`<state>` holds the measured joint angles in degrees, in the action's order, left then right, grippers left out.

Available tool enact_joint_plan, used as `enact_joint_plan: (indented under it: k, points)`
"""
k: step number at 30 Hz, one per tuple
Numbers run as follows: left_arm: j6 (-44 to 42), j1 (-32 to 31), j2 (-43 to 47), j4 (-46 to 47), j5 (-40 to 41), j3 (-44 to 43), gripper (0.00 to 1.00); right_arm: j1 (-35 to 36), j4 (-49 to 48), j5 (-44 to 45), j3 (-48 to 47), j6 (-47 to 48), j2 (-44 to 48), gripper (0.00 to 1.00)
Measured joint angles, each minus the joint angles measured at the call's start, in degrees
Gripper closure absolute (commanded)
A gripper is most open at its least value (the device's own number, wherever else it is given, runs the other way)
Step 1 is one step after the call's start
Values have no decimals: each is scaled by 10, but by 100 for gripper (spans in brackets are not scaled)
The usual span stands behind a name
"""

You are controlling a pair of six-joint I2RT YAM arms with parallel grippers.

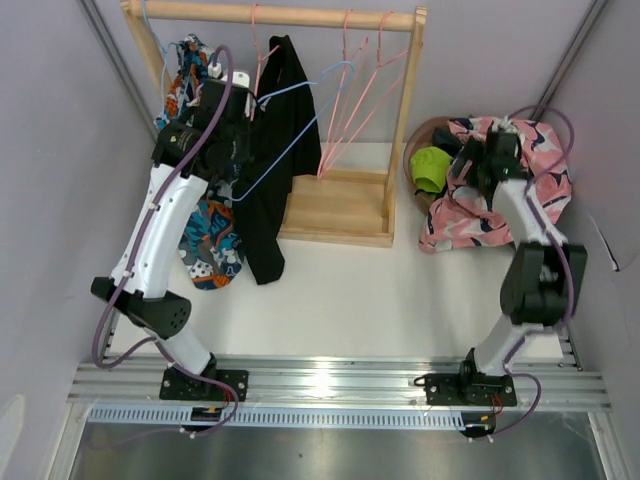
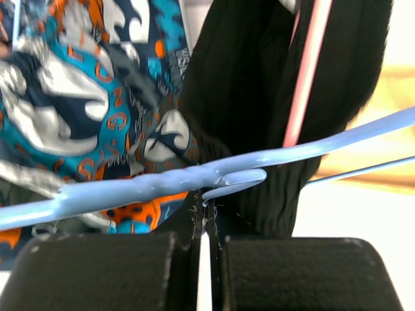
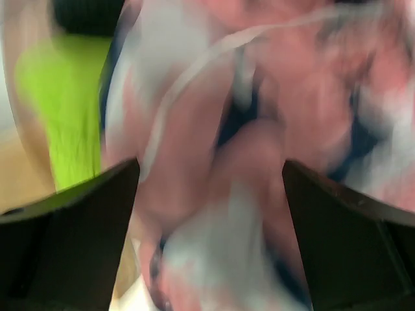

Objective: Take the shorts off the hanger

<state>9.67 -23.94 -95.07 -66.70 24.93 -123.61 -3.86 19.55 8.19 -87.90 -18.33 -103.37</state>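
The plain black shorts (image 1: pixel 270 200) hang on a tilted blue hanger (image 1: pixel 300 125) on the wooden rack (image 1: pixel 300 14). The multicolour shorts (image 1: pixel 215 245) hang to their left. My left gripper (image 1: pixel 243 112) is at the black shorts' top edge. In the left wrist view it (image 2: pixel 206 217) is shut, its tips pinching black fabric (image 2: pixel 246 97) just under the blue hanger (image 2: pixel 130 188), with the multicolour shorts (image 2: pixel 78 97) behind. My right gripper (image 1: pixel 470 165) is open over the basket. It (image 3: pixel 211 194) hovers above the pink printed shorts (image 3: pixel 259 129), which are blurred, beside the lime green shorts (image 3: pixel 55 97).
The round basket (image 1: pixel 425 130) right of the rack holds the lime green shorts (image 1: pixel 430 168) and the pink printed shorts (image 1: pixel 455 215), which spill over its edge. Bare pink hangers (image 1: pixel 350 100) hang on the rod. The rack's wooden base (image 1: pixel 335 210) sits between the arms. Grey walls close both sides.
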Motion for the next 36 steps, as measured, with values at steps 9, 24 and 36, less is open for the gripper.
enact_joint_plan:
  k: [9,24,36]
  points:
    - [10,0,-66,-26,77,-71,100,65,-11,-23,271,-19,473,1]
    - [100,18,-87,-85,124,-179,100,147,141,-60,333,-24,674,2]
    - [161,-48,-101,4,72,-179,100,150,201,-63,326,-20,740,2]
